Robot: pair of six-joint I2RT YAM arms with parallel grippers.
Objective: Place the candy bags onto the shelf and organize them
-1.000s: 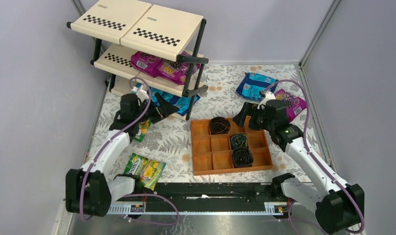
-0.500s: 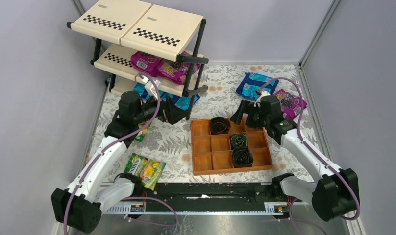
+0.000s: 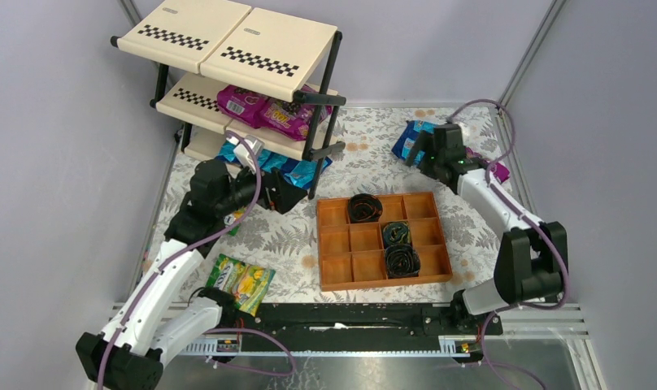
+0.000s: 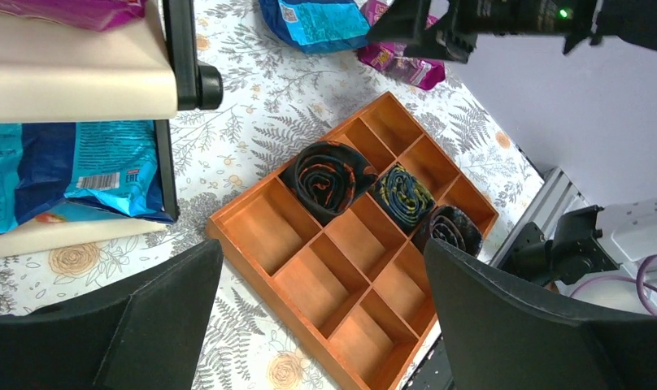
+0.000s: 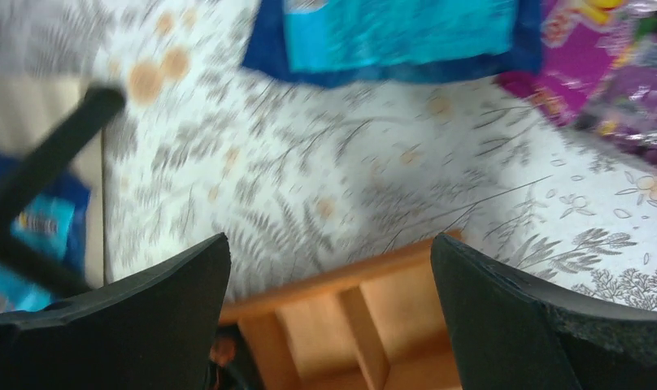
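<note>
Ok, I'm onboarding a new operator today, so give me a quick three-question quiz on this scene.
1. True or false: the right gripper is shut.
2. Which tier of the shelf holds the magenta bags? A top, B middle, C bottom.
3. How many dark rolls lie in the orange tray?
Key: 1 false, its jaws stand wide open with nothing between them. 2 B. 3 three.
</note>
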